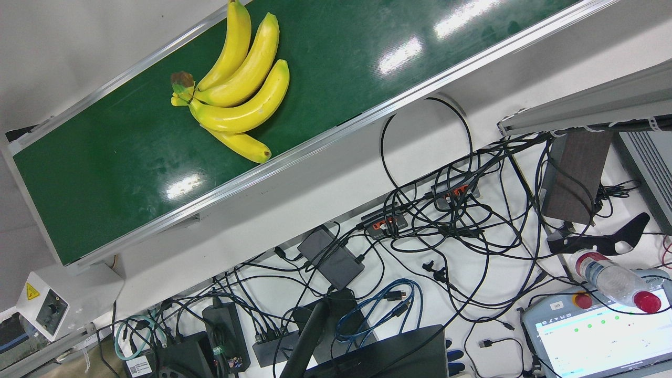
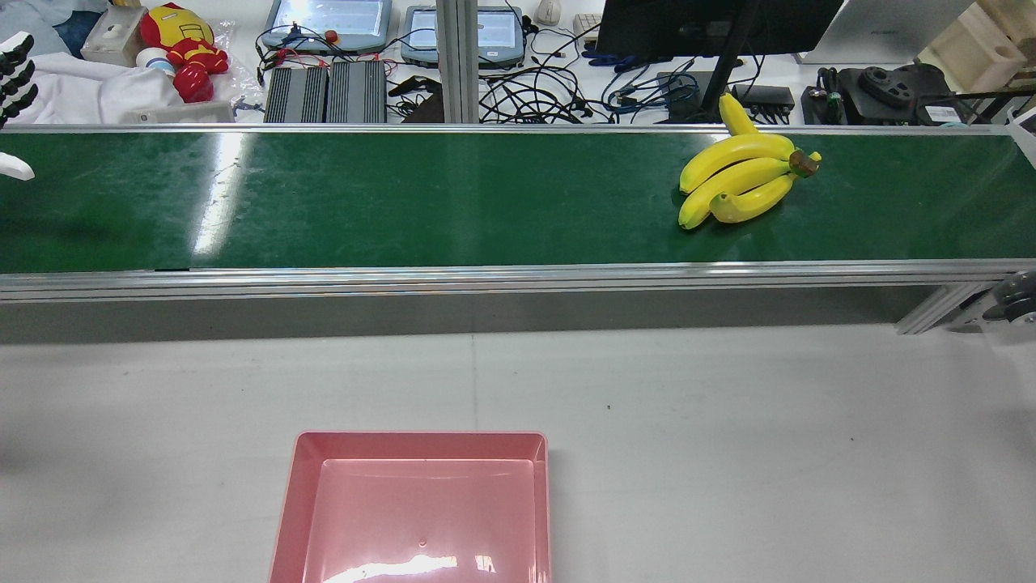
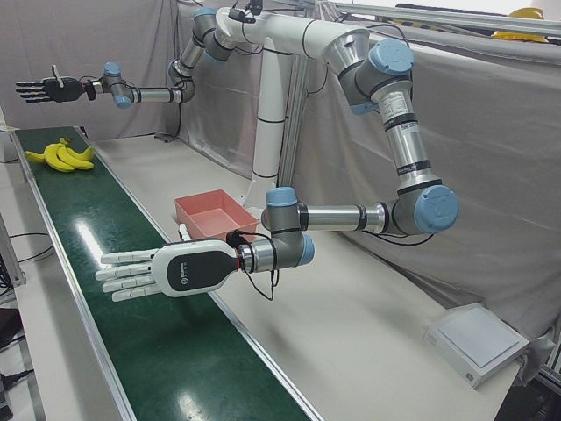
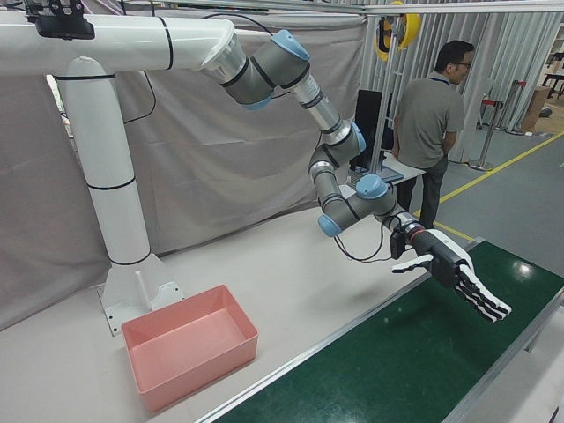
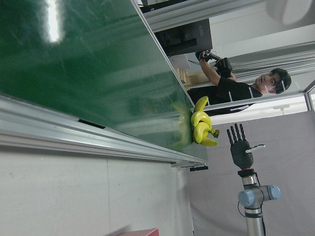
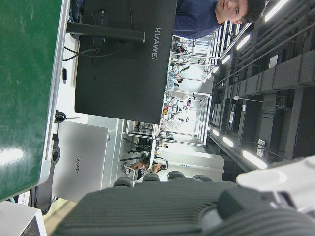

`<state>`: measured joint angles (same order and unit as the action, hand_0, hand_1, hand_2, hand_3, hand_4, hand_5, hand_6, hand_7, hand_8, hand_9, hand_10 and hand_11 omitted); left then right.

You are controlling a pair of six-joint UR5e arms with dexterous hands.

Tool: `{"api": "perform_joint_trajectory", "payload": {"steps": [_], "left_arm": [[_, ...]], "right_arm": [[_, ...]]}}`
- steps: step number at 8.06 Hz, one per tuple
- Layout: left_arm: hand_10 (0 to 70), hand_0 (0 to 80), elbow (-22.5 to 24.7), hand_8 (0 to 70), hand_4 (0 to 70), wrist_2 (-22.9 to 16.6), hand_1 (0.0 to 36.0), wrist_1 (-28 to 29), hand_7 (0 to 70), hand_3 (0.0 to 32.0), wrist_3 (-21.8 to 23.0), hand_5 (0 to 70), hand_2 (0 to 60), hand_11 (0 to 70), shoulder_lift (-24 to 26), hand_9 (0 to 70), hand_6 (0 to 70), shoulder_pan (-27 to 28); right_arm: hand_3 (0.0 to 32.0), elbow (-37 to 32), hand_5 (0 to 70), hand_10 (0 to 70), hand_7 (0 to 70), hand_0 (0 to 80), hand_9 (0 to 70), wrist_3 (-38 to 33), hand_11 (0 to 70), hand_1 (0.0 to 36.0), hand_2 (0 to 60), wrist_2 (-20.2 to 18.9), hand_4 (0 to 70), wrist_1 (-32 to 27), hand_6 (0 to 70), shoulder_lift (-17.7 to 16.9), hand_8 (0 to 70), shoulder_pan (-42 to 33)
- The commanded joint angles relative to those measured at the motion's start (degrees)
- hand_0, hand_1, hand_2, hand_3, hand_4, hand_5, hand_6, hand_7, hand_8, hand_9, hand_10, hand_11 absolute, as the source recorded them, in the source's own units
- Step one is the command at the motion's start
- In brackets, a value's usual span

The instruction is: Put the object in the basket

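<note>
A bunch of yellow bananas point(image 2: 740, 182) lies on the green conveyor belt point(image 2: 405, 202) toward its right end; it also shows in the front view point(image 1: 236, 94), left-front view point(image 3: 61, 156) and left hand view point(image 5: 202, 129). The empty pink basket point(image 2: 421, 441) stands on the grey table, also visible in the left-front view point(image 3: 215, 210) and right-front view point(image 4: 189, 352). My left hand point(image 3: 166, 270) point(image 4: 449, 269) is open, flat above the belt's left end, far from the bananas. My right hand point(image 3: 44, 89) point(image 5: 240, 150) is open, raised beyond the bananas.
Beyond the belt is a desk with a monitor point(image 2: 712, 24), tangled cables point(image 1: 446, 220), tablets and a toy figure point(image 2: 182, 48). A person point(image 4: 432, 132) stands by the belt's left end. The white arm pedestal point(image 4: 115, 220) stands behind the basket.
</note>
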<state>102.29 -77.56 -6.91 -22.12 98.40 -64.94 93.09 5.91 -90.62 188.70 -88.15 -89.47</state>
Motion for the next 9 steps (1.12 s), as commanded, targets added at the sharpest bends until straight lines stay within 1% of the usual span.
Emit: {"api": "perform_joint_trajectory", "payload": {"steps": [1, 4, 9], "left_arm": [[1.9, 60.3, -0.2, 1.5, 10.4, 0.0, 10.7, 0.1, 0.8, 0.4, -0.2, 0.0, 0.0, 4.9, 0.0, 4.1, 0.0, -0.1], [1.7, 60.9, -0.1, 1.3, 10.1, 0.0, 11.1, 0.1, 0.8, 1.0, -0.1, 0.0, 0.0, 4.7, 0.0, 3.9, 0.0, -0.1], [1.5, 61.3, -0.2, 1.5, 9.8, 0.1, 11.2, -0.1, 0.8, 0.4, -0.2, 0.0, 0.0, 4.4, 0.0, 4.1, 0.0, -0.1]], "right_arm": [[0.0, 0.1, 0.0, 0.0, 0.0, 0.0, 0.0, 0.1, 0.0, 0.0, 0.0, 0.0, 0.0, 0.0, 0.0, 0.0, 0.0, 0.0], [0.0, 0.1, 0.0, 0.0, 0.0, 0.0, 0.0, 0.1, 0.0, 0.0, 0.0, 0.0, 0.0, 0.0, 0.0, 0.0, 0.0, 0.0], [0.0, 0.1, 0.0, 0.0, 0.0, 0.0, 0.0, 0.0, 0.0, 0.0, 0.0, 0.0, 0.0, 0.0, 0.0, 0.0, 0.0, 0.0]]}}
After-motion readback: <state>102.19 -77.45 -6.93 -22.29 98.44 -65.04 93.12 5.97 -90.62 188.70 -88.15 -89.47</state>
